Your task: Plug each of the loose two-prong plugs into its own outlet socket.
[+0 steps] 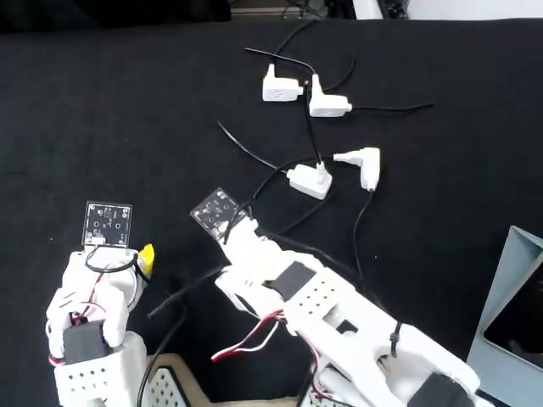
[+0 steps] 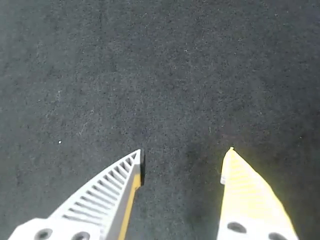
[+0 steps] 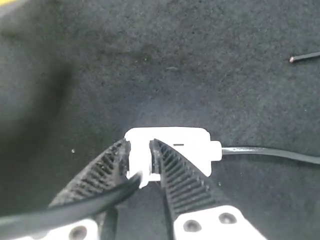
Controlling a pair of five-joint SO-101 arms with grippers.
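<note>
My right gripper (image 3: 140, 151) is clamped on a white smooth-plastic plug body with rounded corners (image 3: 185, 145), which lies on the matte black fabric table cover (image 3: 210, 60), near the table's front middle. A glossy black cord (image 3: 270, 154) leaves its short neck, and one short dark dash on its face is all the marking I can make out. My left gripper (image 2: 185, 155) stands open over bare cloth, with one ribbed grey finger (image 2: 107, 195) and one yellow finger (image 2: 247, 195). Farther back, a white angled plug (image 1: 361, 163) lies just beside a white block (image 1: 305, 181)
</note>
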